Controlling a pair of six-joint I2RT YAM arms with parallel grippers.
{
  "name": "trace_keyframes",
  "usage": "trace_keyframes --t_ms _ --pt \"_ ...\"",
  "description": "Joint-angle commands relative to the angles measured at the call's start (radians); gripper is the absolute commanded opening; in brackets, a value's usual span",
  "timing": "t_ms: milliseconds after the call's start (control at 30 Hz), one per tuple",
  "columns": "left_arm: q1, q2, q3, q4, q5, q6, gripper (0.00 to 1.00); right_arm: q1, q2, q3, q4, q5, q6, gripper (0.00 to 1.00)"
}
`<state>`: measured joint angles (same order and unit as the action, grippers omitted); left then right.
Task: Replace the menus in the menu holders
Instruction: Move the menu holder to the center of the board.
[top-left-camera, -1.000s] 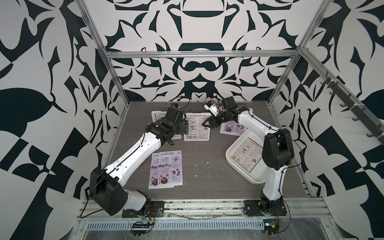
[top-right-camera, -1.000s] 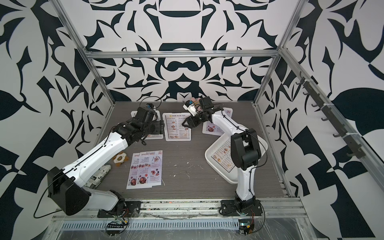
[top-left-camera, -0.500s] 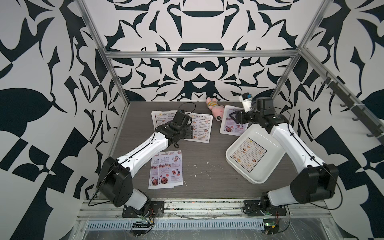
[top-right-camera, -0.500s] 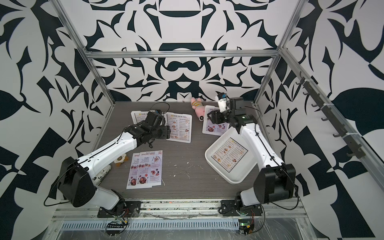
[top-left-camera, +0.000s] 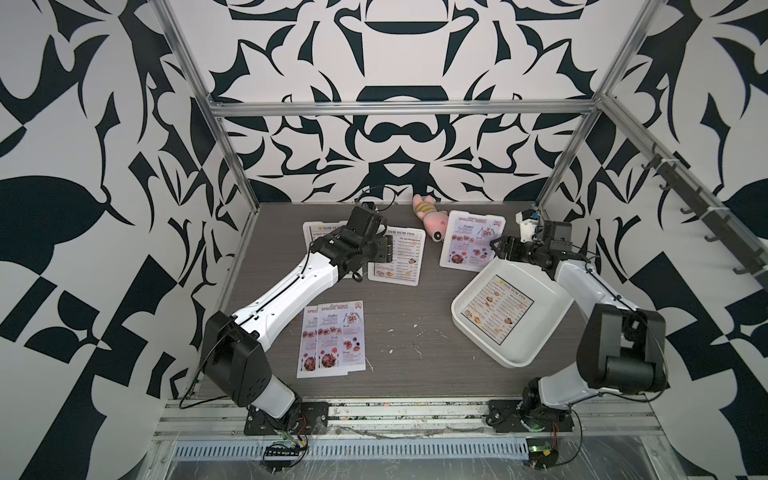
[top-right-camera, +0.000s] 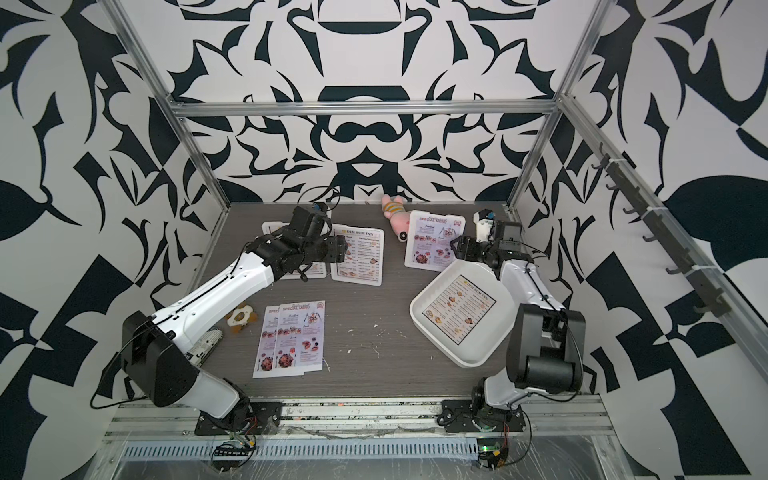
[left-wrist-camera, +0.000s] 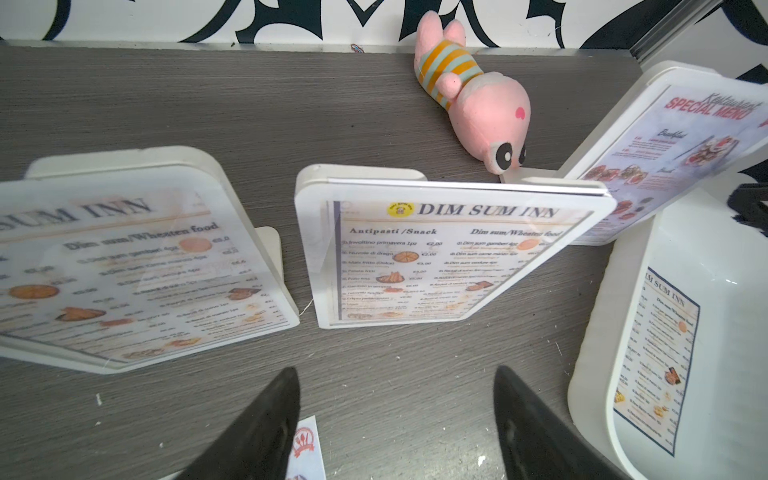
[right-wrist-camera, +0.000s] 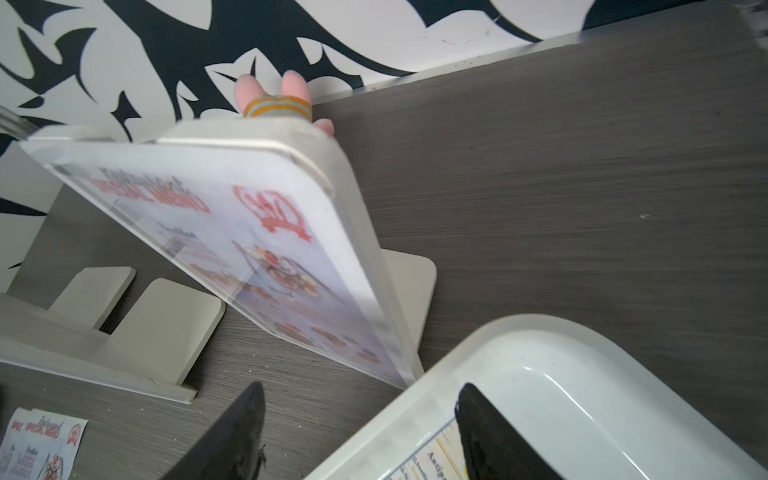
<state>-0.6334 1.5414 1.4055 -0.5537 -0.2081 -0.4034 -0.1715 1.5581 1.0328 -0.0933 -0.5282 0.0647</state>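
Three white menu holders stand at the back. The left one (top-left-camera: 312, 232) and the middle one (top-left-camera: 399, 259) hold DIM SUM INN menus; the right one (top-left-camera: 473, 241) holds a pink SPECIAL MENU. Two loose pink menus (top-left-camera: 334, 338) lie overlapped on the table. A DIM SUM INN menu (top-left-camera: 496, 309) lies in the white tray (top-left-camera: 515, 359). My left gripper (left-wrist-camera: 397, 415) hangs open and empty before the middle holder (left-wrist-camera: 453, 249). My right gripper (right-wrist-camera: 361, 415) is open and empty, straddling the tray's rim (right-wrist-camera: 415, 399) beside the SPECIAL MENU holder (right-wrist-camera: 257, 232).
A pink plush toy (top-left-camera: 430, 218) lies by the back wall between the middle and right holders. A small cookie-shaped toy (top-right-camera: 241, 318) and a striped object (top-right-camera: 208, 340) lie under my left arm. Patterned walls and metal posts close in three sides.
My right arm has swung right, from the middle of the back to the tray's far corner, and its jaws have widened. The pink toy now lies on the table. My left gripper shifted toward the middle holder.
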Motion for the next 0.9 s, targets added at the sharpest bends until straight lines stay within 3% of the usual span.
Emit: trace_keyframes --t_ms 0,133,467,633,733,867 --pt "0.000 0.015 0.023 -0.052 -0.005 0.017 0.76 -0.003 0.033 0.052 0.130 -0.150 -0.039 0.73" --pt "0.000 0.010 0.015 -0.054 -0.019 0.021 0.76 -0.003 0.052 0.078 0.082 -0.212 -0.042 0.71" --pt "0.000 0.034 0.033 -0.033 -0.011 0.044 0.77 0.026 -0.130 -0.064 0.039 -0.262 0.020 0.57" --pt "0.000 0.020 0.014 -0.025 -0.013 0.049 0.78 0.122 -0.132 -0.050 -0.033 -0.178 0.008 0.47" --pt "0.000 0.005 -0.001 -0.023 -0.020 0.049 0.78 0.171 -0.140 -0.034 -0.073 -0.100 -0.010 0.46" --pt "0.001 -0.013 -0.020 -0.022 -0.032 0.052 0.78 0.139 -0.207 -0.058 -0.060 0.004 -0.013 0.57"
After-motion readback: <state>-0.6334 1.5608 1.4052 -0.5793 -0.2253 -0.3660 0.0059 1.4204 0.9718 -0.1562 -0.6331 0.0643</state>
